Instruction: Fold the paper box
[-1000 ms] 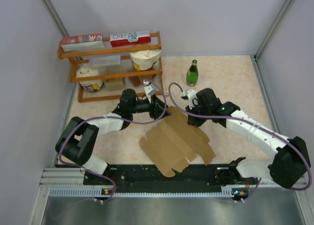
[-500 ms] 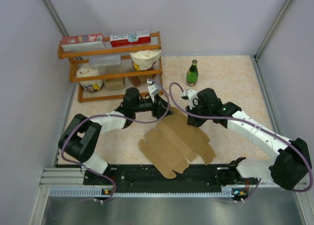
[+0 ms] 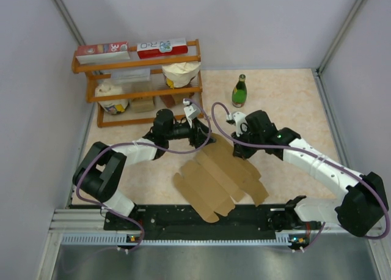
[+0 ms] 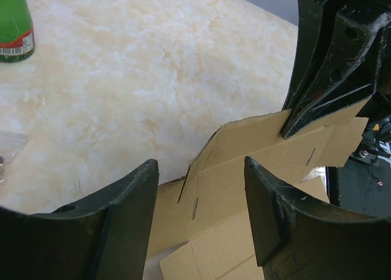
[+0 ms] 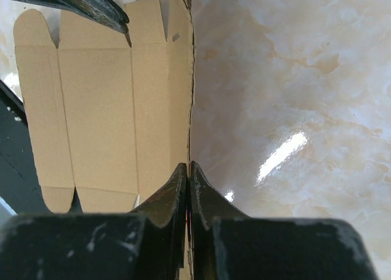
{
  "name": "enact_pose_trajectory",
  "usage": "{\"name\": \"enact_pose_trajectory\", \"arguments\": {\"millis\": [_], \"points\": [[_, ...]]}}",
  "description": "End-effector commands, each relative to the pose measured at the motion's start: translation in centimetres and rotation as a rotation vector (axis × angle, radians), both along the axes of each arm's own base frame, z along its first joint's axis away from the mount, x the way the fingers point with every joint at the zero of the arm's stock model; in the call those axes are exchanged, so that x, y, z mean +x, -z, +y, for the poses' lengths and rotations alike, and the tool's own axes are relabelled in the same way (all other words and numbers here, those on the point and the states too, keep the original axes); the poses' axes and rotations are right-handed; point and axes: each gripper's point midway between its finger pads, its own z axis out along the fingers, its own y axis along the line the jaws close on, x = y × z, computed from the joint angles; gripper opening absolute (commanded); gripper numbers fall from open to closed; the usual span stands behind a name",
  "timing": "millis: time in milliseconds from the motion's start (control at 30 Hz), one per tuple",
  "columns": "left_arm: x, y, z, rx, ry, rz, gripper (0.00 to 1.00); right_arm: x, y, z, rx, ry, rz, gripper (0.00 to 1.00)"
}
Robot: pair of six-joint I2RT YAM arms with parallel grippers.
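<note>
The paper box (image 3: pixel 220 179) is a flat brown die-cut sheet lying mid-table, its far edge raised. It also shows in the left wrist view (image 4: pixel 256 164) and the right wrist view (image 5: pixel 98 109). My right gripper (image 3: pixel 235 150) is shut on the sheet's far edge, the jaws pinching the thin cardboard between them (image 5: pixel 188 165). My left gripper (image 3: pixel 204 139) is open at the sheet's far left corner, its jaws spread wide above the cardboard (image 4: pixel 201 164) and not touching it. The right gripper's fingers (image 4: pixel 311 96) show in the left wrist view.
A wooden shelf (image 3: pixel 137 78) with printed cartons, bags and small boxes stands at the back left. A green bottle (image 3: pixel 239 90) stands upright behind the grippers, also in the left wrist view (image 4: pixel 12 23). Grey walls close in both sides and the back.
My left gripper has moved a little to the right, toward the sheet's far corner. The right gripper keeps its hold and the sheet has barely shifted.
</note>
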Motion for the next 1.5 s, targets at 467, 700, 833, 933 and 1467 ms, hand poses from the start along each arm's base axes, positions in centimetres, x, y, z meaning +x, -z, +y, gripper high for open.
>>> {"name": "enact_pose_trajectory", "arguments": {"millis": [467, 700, 833, 933, 1467], "points": [[0.4, -0.5, -0.1, 0.010, -0.080, -0.035, 0.63, -0.3, 1.0, -0.2, 0.002, 0.051, 0.005, 0.00], [0.6, -0.5, -0.2, 0.019, -0.101, -0.041, 0.62, -0.4, 0.6, 0.1, 0.023, 0.056, 0.018, 0.00], [0.8, -0.9, -0.2, 0.022, -0.106, -0.056, 0.63, -0.5, 0.5, 0.2, 0.031, 0.052, 0.017, 0.00], [0.8, -1.0, -0.3, 0.024, -0.104, -0.053, 0.63, -0.5, 0.7, 0.1, 0.025, 0.054, 0.022, 0.00], [2.4, 0.4, -0.1, 0.072, -0.232, -0.059, 0.66, -0.4, 1.1, 0.4, 0.033, 0.060, 0.030, 0.00]]}}
